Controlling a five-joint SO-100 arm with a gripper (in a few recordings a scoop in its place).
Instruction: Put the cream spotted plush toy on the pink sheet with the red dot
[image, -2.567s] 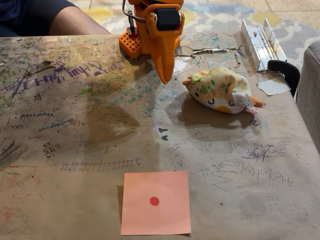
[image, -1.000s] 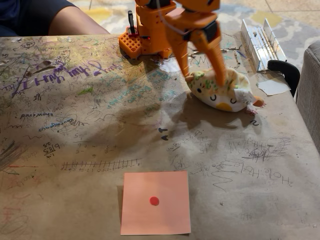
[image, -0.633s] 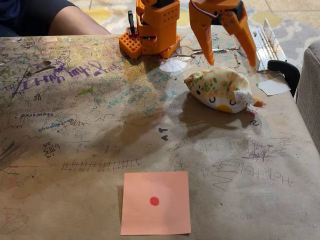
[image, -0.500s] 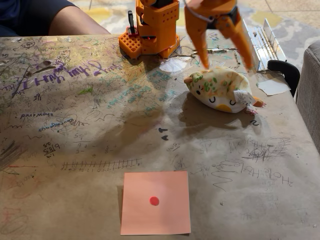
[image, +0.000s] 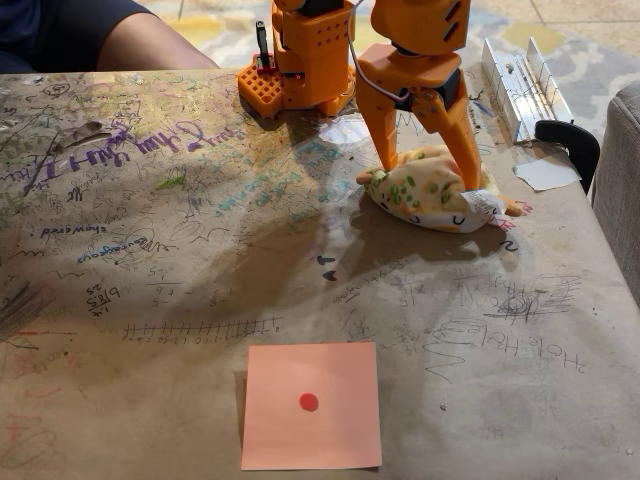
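Observation:
The cream spotted plush toy (image: 425, 196) lies on the scribbled brown table at the back right, with green and orange spots on top and its white tag to the right. My orange gripper (image: 430, 176) has come down over it and stands open. One finger is at the toy's left end and the other near its right end, both pressing into the fabric. The pink sheet (image: 340, 432) with the red dot (image: 308, 401) lies flat near the front edge, well apart from the toy, with nothing on it.
The arm's orange base (image: 300, 60) stands at the table's back edge. A metal rail (image: 520, 85), a black clamp (image: 572, 140) and a white paper scrap (image: 545, 173) sit at the back right. A person's leg (image: 140, 42) rests at the back left. A grey cushion (image: 620, 190) borders the right.
The gripper swung from left of the toy to above it, opened partway, then dropped so its fingers straddle the toy. The toy is now squashed and turned slightly.

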